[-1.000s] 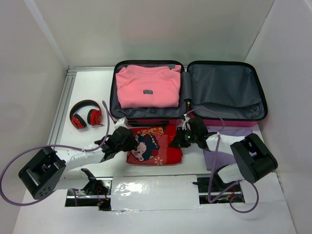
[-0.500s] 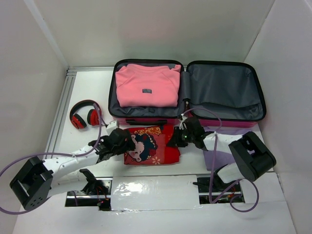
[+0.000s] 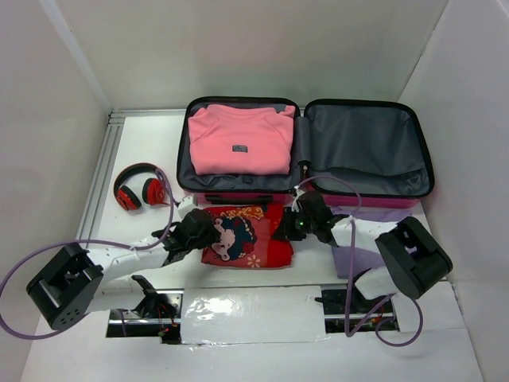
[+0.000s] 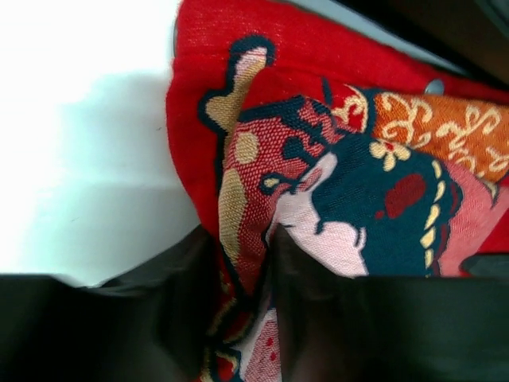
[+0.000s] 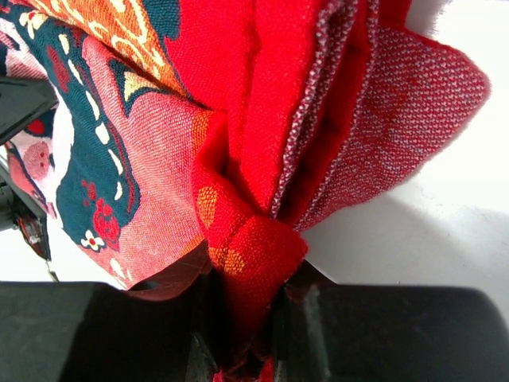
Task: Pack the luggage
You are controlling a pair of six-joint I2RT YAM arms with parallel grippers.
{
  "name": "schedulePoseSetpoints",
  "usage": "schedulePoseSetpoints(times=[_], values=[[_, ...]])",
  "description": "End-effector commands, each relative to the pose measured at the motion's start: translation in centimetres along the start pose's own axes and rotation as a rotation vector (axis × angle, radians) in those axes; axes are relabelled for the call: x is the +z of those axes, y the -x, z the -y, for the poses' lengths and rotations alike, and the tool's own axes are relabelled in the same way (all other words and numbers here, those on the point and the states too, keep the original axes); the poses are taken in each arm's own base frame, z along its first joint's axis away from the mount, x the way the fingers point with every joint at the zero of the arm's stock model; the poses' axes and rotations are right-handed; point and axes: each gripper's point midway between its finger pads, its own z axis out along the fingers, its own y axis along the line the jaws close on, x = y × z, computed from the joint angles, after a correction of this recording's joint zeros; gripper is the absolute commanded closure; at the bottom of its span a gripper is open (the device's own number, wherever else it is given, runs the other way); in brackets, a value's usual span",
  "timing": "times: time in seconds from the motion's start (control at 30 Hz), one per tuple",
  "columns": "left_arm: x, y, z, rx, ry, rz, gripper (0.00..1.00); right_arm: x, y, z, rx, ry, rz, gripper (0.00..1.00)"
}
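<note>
The suitcase [image 3: 366,155] lies open flat at the far side of the table, lining up, its long axis running left to right, with a pink sweater [image 3: 238,139] in the left half. Just near it sits a folded red cloth [image 3: 253,239]. The left gripper [image 3: 193,232] and right gripper [image 3: 301,223] each pinch one edge. The right bite looks thick. Lifted unevenly, the folds could sag open or catch the suitcase's near wall.

One suitcase [image 3: 362,151] is counted, one pink sweater [image 3: 238,139], one red patterned knit [image 3: 250,239], one pair of headphones [image 3: 139,187], one lilac cloth [image 3: 343,263], and two claws: left claw [image 3: 207,240], right claw [image 3: 289,228]
</note>
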Motion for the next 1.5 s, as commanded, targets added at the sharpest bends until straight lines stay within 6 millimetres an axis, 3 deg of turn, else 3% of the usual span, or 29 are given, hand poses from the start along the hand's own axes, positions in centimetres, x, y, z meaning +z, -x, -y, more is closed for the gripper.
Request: schedulePoseSetpoints(times=[0.0, 0.03, 0.07, 0.1, 0.17, 0.33, 0.53, 0.57, 0.6, 0.67, 0.7, 0.8, 0.83, 0.9, 0.93, 1.0, 1.03, 1.07, 1.1, 1.13, 1.17, 1.2, 1.23, 1.27, 1.3, 1.37, 1.4, 1.43, 1.47], values=[[0.3, -3.9, -5.1, 0.071, 0.159, -0.135, 0.62, -1.0, -5.2, 5.0, 0.026, -0.218, -0.160, 1.00], [0.3, -4.3, -5.2, 0.081, 0.163, -0.144, 0.69, -1.1, -4.8, 4.6, 0.022, -0.213, -0.152, 1.00], [0.3, -4.1, -4.9, 0.080, 0.162, -0.143, 0.89, -1.0, -5.1, 4.2, 0.024, -0.202, -0.161, 1.00], [0.0, -4.2, -4.8, 0.088, 0.154, -0.146, 1.00, -1.2, -5.0, 3.8, 0.016, -0.196, -0.163, 1.00], [-0.5, -3.9, -4.0, 0.103, 0.142, -0.145, 1.00, -1.6, -4.5, 3.1, 0.015, -0.197, -0.156, 1.00], [-3.4, -1.4, 0.5, 0.188, -0.041, -0.093, 1.00, -4.1, -1.9, -1.4, -0.011, -0.166, -0.087, 1.00], [-8.3, 5.0, 6.9, 0.257, -0.194, 0.064, 1.00, -9.5, 6.0, -7.9, -0.064, -0.108, 0.154, 1.00], [-10.0, 7.1, 8.9, 0.248, -0.240, 0.114, 1.00, -10.3, 6.9, -8.3, -0.059, -0.117, 0.173, 1.00], [-10.5, 8.6, 9.3, 0.244, -0.237, 0.150, 1.00, -11.8, 9.7, -9.9, -0.065, -0.109, 0.242, 1.00], [-11.6, 11.7, 10.3, 0.269, -0.230, 0.235, 1.00, -12.3, 12.3, -10.1, -0.067, -0.127, 0.266, 1.00], [-12.5, 14.9, 11.7, 0.246, -0.236, 0.306, 1.00, -12.9, 14.5, -11.9, -0.085, -0.091, 0.293, 1.00], [-14.4, 20.8, 15.1, 0.264, -0.300, 0.422, 1.00, -14.2, 18.9, -13.4, -0.147, -0.047, 0.353, 1.00], [-14.4, 23.2, 15.0, 0.250, -0.287, 0.457, 1.00, -14.5, 21.5, -14.6, -0.168, -0.027, 0.390, 1.00], [-15.7, 27.3, 17.0, 0.259, -0.327, 0.538, 1.00, -15.1, 25.3, -13.7, -0.205, -0.065, 0.444, 1.00], [-13.7, 29.2, 16.3, 0.255, -0.284, 0.532, 1.00, -14.9, 27.7, -14.3, -0.224, -0.053, 0.461, 1.00], [-14.1, 32.4, 18.3, 0.285, -0.337, 0.575, 1.00, -14.9, 31.0, -13.1, -0.247, -0.076, 0.504, 1.00], [-13.2, 33.8, 17.9, 0.284, -0.317, 0.579, 1.00, -13.9, 32.6, -12.9, -0.244, -0.060, 0.501, 1.00], [-10.3, 34.1, 17.9, 0.288, -0.302, 0.532, 1.00, -13.5, 33.8, -12.3, -0.254, -0.061, 0.509, 1.00], [-10.4, 35.6, 18.7, 0.285, -0.313, 0.550, 1.00, -13.2, 35.1, -11.5, -0.244, -0.066, 0.523, 1.00], [-9.3, 36.2, 18.7, 0.282, -0.309, 0.544, 1.00, -12.5, 35.9, -10.9, -0.249, -0.068, 0.515, 1.00], [-6.3, 36.4, 17.6, 0.276, -0.272, 0.504, 1.00, -10.8, 37.2, -9.9, -0.250, -0.069, 0.503, 1.00], [-5.7, 37.3, 17.9, 0.273, -0.284, 0.519, 1.00, -9.0, 38.2, -8.6, -0.246, -0.070, 0.479, 1.00], [-4.4, 37.3, 17.8, 0.274, -0.274, 0.502, 1.00, -9.7, 38.8, -9.4, -0.268, -0.055, 0.499, 1.00], [-3.2, 37.7, 17.4, 0.268, -0.261, 0.499, 1.00, -7.2, 39.1, -7.1, -0.253, -0.081, 0.460, 1.00], [-0.4, 37.4, 16.8, 0.266, -0.230, 0.464, 1.00, -6.2, 39.6, -6.7, -0.252, -0.081, 0.460, 1.00], [2.5, 37.6, 15.6, 0.254, -0.191, 0.464, 1.00, -3.4, 40.8, -4.8, -0.261, -0.073, 0.448, 1.00], [6.6, 37.7, 13.3, 0.225, -0.138, 0.430, 1.00, -1.4, 41.1, -3.6, -0.273, -0.074, 0.425, 1.00], [6.5, 38.2, 13.1, 0.212, -0.145, 0.438, 1.00, -0.5, 41.5, -3.2, -0.272, -0.075, 0.422, 1.00], [7.9, 37.9, 12.2, 0.198, -0.137, 0.419, 1.00, 0.2, 41.6, -1.8, -0.265, -0.101, 0.404, 1.00]])
